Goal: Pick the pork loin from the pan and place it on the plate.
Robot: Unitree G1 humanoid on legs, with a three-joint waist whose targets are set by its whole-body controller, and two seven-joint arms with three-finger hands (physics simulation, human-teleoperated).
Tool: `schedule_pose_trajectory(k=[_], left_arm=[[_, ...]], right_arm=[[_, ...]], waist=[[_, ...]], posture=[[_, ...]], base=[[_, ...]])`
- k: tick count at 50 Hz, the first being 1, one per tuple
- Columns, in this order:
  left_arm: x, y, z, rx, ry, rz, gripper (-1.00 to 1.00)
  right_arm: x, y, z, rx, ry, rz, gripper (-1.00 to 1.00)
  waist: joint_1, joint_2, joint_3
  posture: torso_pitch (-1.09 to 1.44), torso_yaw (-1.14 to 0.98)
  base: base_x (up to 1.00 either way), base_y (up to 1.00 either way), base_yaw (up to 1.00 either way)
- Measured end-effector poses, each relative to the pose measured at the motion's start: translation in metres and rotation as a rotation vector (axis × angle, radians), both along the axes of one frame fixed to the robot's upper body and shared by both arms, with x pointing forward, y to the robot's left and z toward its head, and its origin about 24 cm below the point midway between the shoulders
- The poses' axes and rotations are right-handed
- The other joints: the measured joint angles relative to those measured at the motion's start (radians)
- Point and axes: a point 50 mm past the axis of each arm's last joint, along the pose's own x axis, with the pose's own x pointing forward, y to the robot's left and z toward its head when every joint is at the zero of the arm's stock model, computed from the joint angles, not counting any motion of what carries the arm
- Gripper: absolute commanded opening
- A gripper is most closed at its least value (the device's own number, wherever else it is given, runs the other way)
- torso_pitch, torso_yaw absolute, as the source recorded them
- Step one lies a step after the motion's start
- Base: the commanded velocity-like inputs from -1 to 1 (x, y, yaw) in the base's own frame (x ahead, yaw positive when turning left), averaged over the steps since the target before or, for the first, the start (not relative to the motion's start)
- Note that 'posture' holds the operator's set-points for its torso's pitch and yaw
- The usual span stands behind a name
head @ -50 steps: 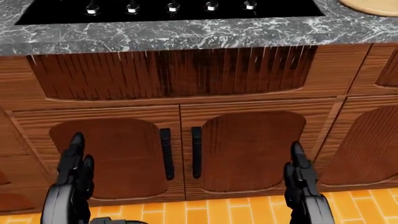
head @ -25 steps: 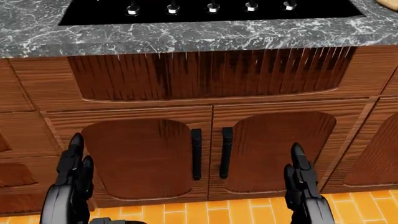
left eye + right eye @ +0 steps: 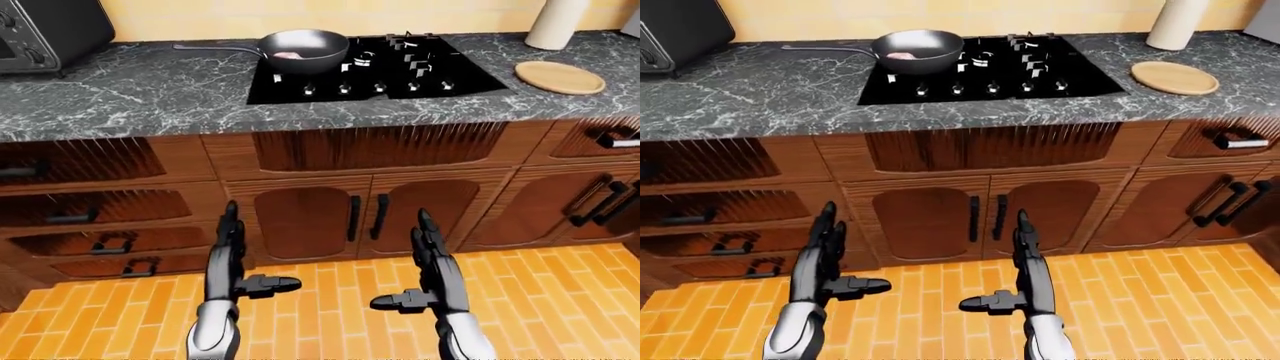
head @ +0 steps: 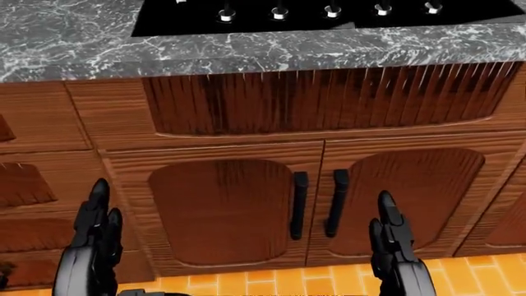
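Pork loin, a pale pink piece, lies inside the dark pan, which sits on the upper left part of the black stove with its long handle reaching out to the left in the left-eye view. Well to the right, on the grey marbled worktop, lies the round wooden plate, bare, with a white cylinder standing just above it. A dark appliance stands at the worktop's far left. Below run brown cabinet doors with black handles, and drawers at the left, over an orange tiled floor. Both hands hang low, well apart from the worktop: the left hand and the right hand each have fingers straight and spread, thumbs turned inward, gripping nothing.
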Motion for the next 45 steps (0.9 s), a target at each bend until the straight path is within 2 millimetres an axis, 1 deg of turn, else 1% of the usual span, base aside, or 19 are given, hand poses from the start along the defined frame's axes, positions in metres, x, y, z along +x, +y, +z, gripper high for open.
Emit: schedule_pose_trajectory(k=[5,7,9,11,13,16,18,19,21,23,24,25,29,32,34,36,39,42,45], left_arm=[[0.001,-0.002,0.002,-0.004,-0.014,-0.011,1.00],[0.001,-0.002,0.003,-0.003,-0.020,-0.010,1.00],[0.001,-0.005,0.001,-0.014,-0.008,-0.020,1.00],[0.000,-0.008,-0.004,-0.017,0.014,-0.033,1.00],[0.000,-0.008,-0.003,-0.017,0.014,-0.035,1.00],[0.003,-0.007,0.003,-0.015,-0.018,-0.031,1.00],[0.009,-0.006,0.007,-0.031,-0.023,-0.036,1.00],[0.014,-0.005,0.008,-0.036,-0.011,-0.039,1.00],[0.019,-0.001,0.012,-0.021,0.027,-0.026,1.00],[0.024,0.002,0.030,0.008,0.025,-0.015,1.00],[0.030,0.001,0.043,0.022,0.004,-0.013,1.00],[0.036,0.002,0.055,0.035,-0.022,-0.011,1.00],[0.068,0.006,0.089,0.047,-0.043,-0.013,1.00],[0.085,0.007,0.115,0.074,-0.056,-0.016,1.00],[0.097,0.011,0.135,0.087,-0.070,-0.007,1.00],[0.105,0.015,0.155,0.110,-0.104,0.020,1.00],[0.117,0.011,0.187,0.092,-0.145,0.018,1.00],[0.134,0.008,0.204,0.072,-0.117,-0.008,1.00],[0.150,0.012,0.206,0.082,-0.062,-0.002,1.00]], right_arm=[[0.003,0.000,0.003,0.000,-0.023,-0.007,1.00],[0.001,0.001,0.004,0.002,-0.024,-0.001,1.00],[0.001,-0.003,0.002,-0.007,-0.012,-0.010,1.00],[-0.001,-0.006,-0.003,-0.009,0.007,-0.027,1.00],[-0.001,-0.008,-0.003,-0.010,0.008,-0.034,1.00],[0.000,-0.006,0.002,-0.005,-0.021,-0.026,1.00],[0.004,-0.006,0.006,0.005,-0.025,-0.018,1.00],[0.008,-0.006,0.008,0.016,-0.021,-0.015,1.00],[0.015,-0.008,0.009,0.019,0.009,-0.017,1.00],[0.021,-0.017,0.015,0.011,0.026,-0.034,1.00],[0.026,-0.023,0.021,-0.003,0.025,-0.046,1.00],[0.031,-0.028,0.028,-0.016,0.017,-0.060,1.00],[0.052,-0.046,0.070,-0.049,-0.059,-0.113,1.00],[0.060,-0.057,0.106,-0.045,-0.111,-0.125,1.00],[0.065,-0.062,0.126,-0.079,-0.119,-0.112,1.00],[0.076,-0.064,0.135,-0.101,-0.102,-0.102,1.00],[0.096,-0.067,0.147,-0.093,-0.052,-0.091,1.00],[0.110,-0.067,0.174,-0.115,-0.038,-0.061,1.00],[0.117,-0.069,0.203,-0.128,-0.073,-0.043,1.00]], waist=[[-0.007,-0.050,0.004],[-0.008,-0.080,0.001],[-0.024,-0.064,0.004],[-0.026,-0.071,-0.005],[-0.024,-0.063,-0.009],[-0.027,-0.017,0.003],[-0.037,0.023,0.006],[-0.035,0.029,0.002],[-0.023,-0.001,0.012],[-0.012,-0.031,0.011],[-0.014,-0.042,0.009],[-0.012,-0.045,0.005],[-0.003,-0.034,-0.020],[0.002,-0.033,-0.028],[0.001,-0.035,-0.028],[-0.003,-0.040,-0.029],[0.000,-0.039,-0.021],[0.004,-0.030,-0.015],[0.005,-0.027,-0.015]], posture=[[0.00,0.00],[0.00,0.00],[0.00,0.00],[0.00,0.00],[0.00,0.00],[0.00,0.00],[0.00,0.00],[0.00,0.00],[0.00,0.00],[0.00,0.00],[0.00,0.00],[0.00,0.00],[0.00,0.00],[0.00,0.00],[0.00,0.00],[0.00,0.00],[0.00,0.00],[0.00,0.00],[0.00,0.00]], base=[[0.00,0.30,0.00],[0.00,0.30,0.00],[0.00,0.29,0.00],[0.00,0.29,0.00],[0.00,0.30,0.00],[0.00,0.07,0.00],[0.00,0.00,0.00],[0.00,0.00,0.00],[0.00,0.00,0.00],[0.00,0.00,0.00],[0.00,0.00,0.00],[0.00,0.00,0.00],[0.00,0.00,0.00],[0.00,0.00,0.00],[0.00,0.00,0.00],[0.00,0.00,0.00],[0.00,0.00,0.00],[0.00,0.00,0.00],[0.00,0.00,0.00]])
